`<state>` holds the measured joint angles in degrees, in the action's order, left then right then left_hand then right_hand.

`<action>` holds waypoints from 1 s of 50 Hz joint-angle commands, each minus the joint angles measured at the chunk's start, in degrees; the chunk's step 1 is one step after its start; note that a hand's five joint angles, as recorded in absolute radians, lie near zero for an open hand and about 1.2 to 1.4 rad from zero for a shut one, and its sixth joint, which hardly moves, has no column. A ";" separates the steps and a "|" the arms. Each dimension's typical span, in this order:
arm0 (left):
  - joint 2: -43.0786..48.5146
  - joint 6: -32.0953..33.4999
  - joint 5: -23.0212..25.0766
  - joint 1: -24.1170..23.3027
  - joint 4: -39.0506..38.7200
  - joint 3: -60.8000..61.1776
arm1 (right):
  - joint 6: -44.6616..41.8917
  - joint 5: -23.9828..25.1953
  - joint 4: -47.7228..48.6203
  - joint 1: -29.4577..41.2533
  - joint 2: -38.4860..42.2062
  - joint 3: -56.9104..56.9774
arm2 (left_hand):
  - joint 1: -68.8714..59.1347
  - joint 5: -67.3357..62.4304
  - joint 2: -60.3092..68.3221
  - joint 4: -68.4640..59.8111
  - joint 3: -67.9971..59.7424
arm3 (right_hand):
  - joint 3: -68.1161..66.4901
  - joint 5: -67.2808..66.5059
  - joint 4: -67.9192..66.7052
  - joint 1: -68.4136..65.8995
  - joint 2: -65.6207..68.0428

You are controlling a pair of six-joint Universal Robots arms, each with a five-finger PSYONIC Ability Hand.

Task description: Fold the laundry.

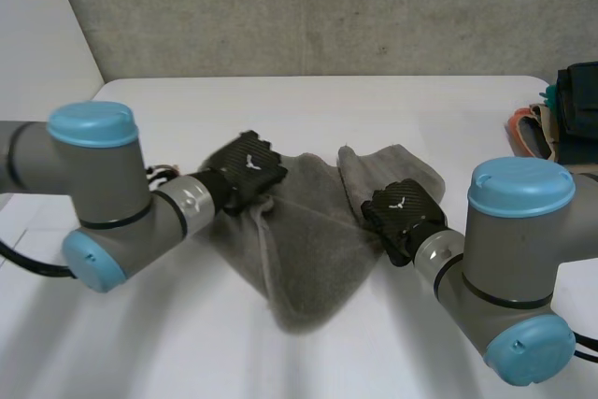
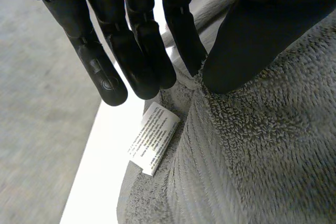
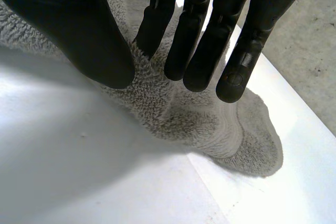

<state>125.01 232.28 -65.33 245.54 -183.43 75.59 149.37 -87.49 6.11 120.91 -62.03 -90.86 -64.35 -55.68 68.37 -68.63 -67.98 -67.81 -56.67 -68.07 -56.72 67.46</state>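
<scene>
Left hand and right hand each pinch grey towel edges (label showing).

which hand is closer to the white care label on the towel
Left. The left hand pinches the towel at its edge, with the care label just past its fingertips. The right hand pinches the opposite side, across the cloth from the label.
</scene>
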 commanded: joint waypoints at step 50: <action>-24.29 -31.19 -23.88 -4.54 -9.75 20.30 | 13.23 9.44 -4.33 -8.67 -5.92 10.71 | -15.65 -14.32 11.63 -11.37 -12.02 | 57.08 55.94 57.35 46.00 -56.74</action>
<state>101.18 201.10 -89.23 240.88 -193.20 96.06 157.61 -76.90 14.91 115.15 -62.20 -75.66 -64.35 -55.68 68.54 -68.67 -68.23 -12.28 -3.75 -13.45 -11.49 12.47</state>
